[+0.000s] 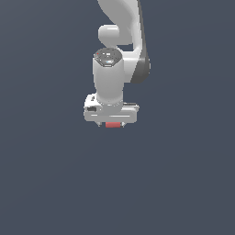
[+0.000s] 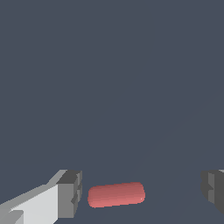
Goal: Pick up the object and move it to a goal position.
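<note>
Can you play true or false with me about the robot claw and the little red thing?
1. The red bar lies between the gripper's fingers. True.
2. The fingers are squeezing the bar. False: there is a gap on each side, wider on one.
3. The bar is blue. False: it is red.
4. In the exterior view, the bar peeks out just under the gripper. True.
5. Two red bars are in view. False: only one.
</note>
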`<state>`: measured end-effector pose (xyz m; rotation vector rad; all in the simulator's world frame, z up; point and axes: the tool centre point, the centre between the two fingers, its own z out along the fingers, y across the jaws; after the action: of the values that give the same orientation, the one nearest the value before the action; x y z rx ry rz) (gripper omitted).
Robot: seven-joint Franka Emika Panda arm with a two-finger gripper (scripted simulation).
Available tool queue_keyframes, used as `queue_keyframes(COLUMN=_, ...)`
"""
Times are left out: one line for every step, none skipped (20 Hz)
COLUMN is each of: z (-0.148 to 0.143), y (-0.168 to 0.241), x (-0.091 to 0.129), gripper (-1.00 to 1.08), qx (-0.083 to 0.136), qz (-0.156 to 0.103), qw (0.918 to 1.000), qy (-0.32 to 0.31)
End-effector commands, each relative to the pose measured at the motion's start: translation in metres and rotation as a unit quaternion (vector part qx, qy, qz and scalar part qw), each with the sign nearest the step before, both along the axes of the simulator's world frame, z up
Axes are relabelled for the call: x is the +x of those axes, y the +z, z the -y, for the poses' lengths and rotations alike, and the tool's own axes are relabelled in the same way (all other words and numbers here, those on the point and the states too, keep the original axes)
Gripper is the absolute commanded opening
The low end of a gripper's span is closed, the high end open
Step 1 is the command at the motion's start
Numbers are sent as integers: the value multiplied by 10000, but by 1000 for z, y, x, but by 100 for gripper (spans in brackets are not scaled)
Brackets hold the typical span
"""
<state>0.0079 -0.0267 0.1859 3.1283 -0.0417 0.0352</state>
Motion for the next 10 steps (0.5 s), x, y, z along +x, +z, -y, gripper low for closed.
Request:
queue_keyframes(z=0, y=0, x=0, gripper=100, qx=0, qz=0, qw=10000, qy=0)
queue_keyframes(z=1, y=0, x=0, gripper=100, qx=0, qz=1, qw=10000, qy=-6)
queue_keyframes(z=3, y=0, x=0, gripper=100, qx=1, qz=5, qw=10000, qy=-22)
queue_keyframes(z=6, y=0, x=0, gripper=100, qx=1, qz=11, qw=10000, qy=-50)
queue_keyframes(z=11, y=1, x=0, gripper=100, qx=2, qz=19, qw=10000, qy=-88)
queue_keyframes(z=18, y=1, x=0, gripper=100, qx=3, qz=30, qw=9999, qy=-135)
queue_keyframes(z=24, y=1, x=-1, gripper=100, qx=4, qz=41, qw=9998, qy=-183)
queue_keyframes(z=30, y=2, x=-1, gripper=100, qx=4, qz=50, qw=9997, qy=-218)
queue_keyframes(z=34, y=2, x=-1, gripper=100, qx=4, qz=57, qw=9997, qy=-241)
queue_keyframes(z=36, y=2, x=-1, gripper=100, qx=4, qz=61, qw=9997, qy=-253)
